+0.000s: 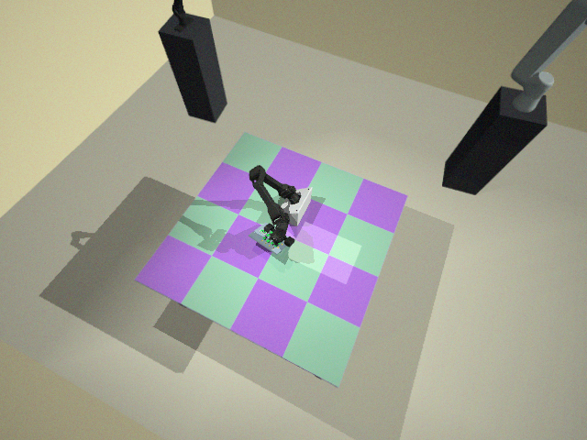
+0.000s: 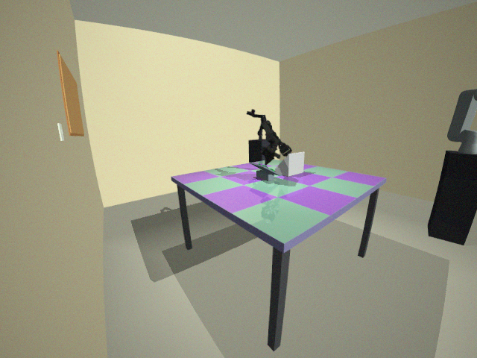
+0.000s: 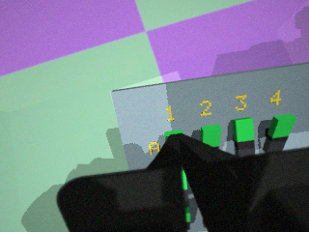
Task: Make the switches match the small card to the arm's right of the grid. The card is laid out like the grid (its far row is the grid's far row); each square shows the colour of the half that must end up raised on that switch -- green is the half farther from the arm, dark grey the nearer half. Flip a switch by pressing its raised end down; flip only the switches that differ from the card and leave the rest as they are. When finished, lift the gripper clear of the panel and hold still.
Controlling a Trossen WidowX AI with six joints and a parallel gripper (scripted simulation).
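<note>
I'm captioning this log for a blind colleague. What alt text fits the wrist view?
The shut black gripper points its tip at the green end of switch A1 on a grey panel. Switches 2, 3 and 4 show green ends, on a purple-and-green checked table.

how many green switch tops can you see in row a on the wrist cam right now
4. Under number 1, the switch shows only a sliver above the shut tool; 2, 3 and 4 show clearly. Lower rows are mostly hidden behind the tool.
</note>
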